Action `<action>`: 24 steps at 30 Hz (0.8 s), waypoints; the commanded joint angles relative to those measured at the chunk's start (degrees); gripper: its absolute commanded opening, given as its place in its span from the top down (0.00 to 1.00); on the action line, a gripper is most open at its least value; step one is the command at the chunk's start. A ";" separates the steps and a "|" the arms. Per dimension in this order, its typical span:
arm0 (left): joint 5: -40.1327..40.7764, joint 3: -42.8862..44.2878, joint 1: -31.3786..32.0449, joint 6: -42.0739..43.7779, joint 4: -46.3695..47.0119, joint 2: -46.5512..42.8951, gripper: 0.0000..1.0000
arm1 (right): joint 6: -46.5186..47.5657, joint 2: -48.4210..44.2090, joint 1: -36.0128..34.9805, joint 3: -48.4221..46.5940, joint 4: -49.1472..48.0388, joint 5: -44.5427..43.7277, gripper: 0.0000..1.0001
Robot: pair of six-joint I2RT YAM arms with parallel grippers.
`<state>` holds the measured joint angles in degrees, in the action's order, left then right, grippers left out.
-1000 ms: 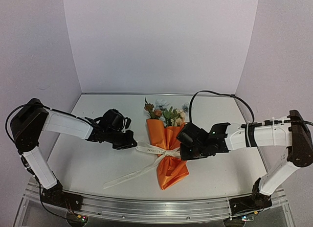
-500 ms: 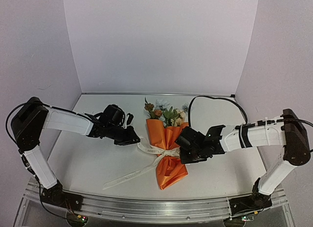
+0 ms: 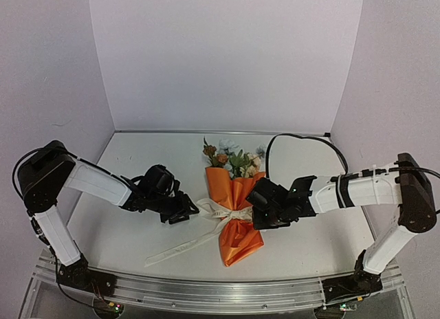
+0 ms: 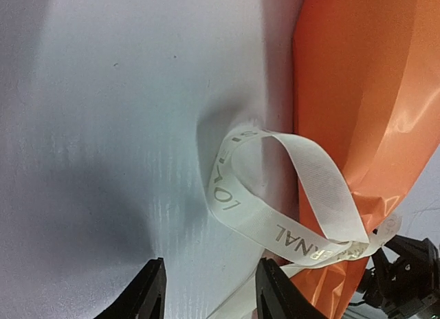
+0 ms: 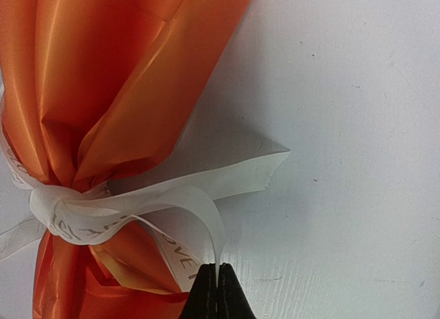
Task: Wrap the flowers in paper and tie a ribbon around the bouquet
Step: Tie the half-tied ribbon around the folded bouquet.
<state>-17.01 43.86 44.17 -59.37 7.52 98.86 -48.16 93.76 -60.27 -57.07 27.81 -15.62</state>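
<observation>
The bouquet lies mid-table: an orange paper (image 3: 235, 238) cone with a pinched waist, and the flowers (image 3: 230, 158) poking out at the far end. The cream ribbon (image 3: 217, 210) is knotted round the waist, and one tail trails left toward the near edge. My left gripper (image 3: 185, 210) is open just left of the knot. In the left wrist view its fingers (image 4: 146, 293) stand apart, with a slack ribbon loop (image 4: 294, 238) lying free ahead of them beside the paper (image 4: 364, 92). My right gripper (image 3: 258, 213) sits right of the waist, shut on a ribbon loop (image 5: 210, 216) at its tips (image 5: 218, 290).
The white table (image 3: 117, 229) is boxed in by pale walls at the back and on both sides. A metal rail (image 3: 206, 291) runs along the near edge. The ribbon's short cut end (image 5: 265, 169) lies flat on the table right of the knot.
My left gripper has opened and let go of the ribbon loop, then drawn back toward the near edge. The loop has gone slack. The right gripper edged left earlier and still pinches its loop.
</observation>
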 commanded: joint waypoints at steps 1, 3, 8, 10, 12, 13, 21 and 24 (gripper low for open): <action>1.07 -2.03 0.78 -14.73 8.69 -2.60 0.52 | -0.49 -1.79 0.03 -1.51 -0.63 -2.70 1.00; 0.78 -3.84 1.77 -22.90 13.05 -1.60 0.51 | -0.23 -1.86 0.06 -1.68 -0.61 -3.00 1.00; 1.46 -8.16 5.93 -43.62 28.80 4.23 0.49 | 0.35 -2.49 0.01 -1.09 -0.66 -3.49 1.00; 2.83 -6.81 7.88 -47.09 31.33 6.17 0.49 | 0.48 -3.30 0.05 -0.39 -0.67 -3.98 1.00; 4.36 -5.15 9.30 -49.68 31.99 7.79 0.49 | 0.59 -3.97 0.03 0.20 -0.65 -4.44 1.00; 5.23 -4.67 9.74 -50.80 32.64 8.60 0.49 | 0.61 -4.33 0.02 0.53 -0.65 -4.58 1.00; 12.98 -3.08 10.76 -56.06 34.08 12.29 0.52 | 1.28 -5.67 0.05 1.67 -0.93 -4.87 1.00; 14.89 -2.79 10.80 -57.01 35.57 14.12 0.54 | 1.57 -5.52 0.05 1.37 -1.00 -4.85 1.00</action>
<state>-7.65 39.79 54.87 -112.08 40.62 110.17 -47.48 89.95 -60.27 -55.66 27.10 -18.61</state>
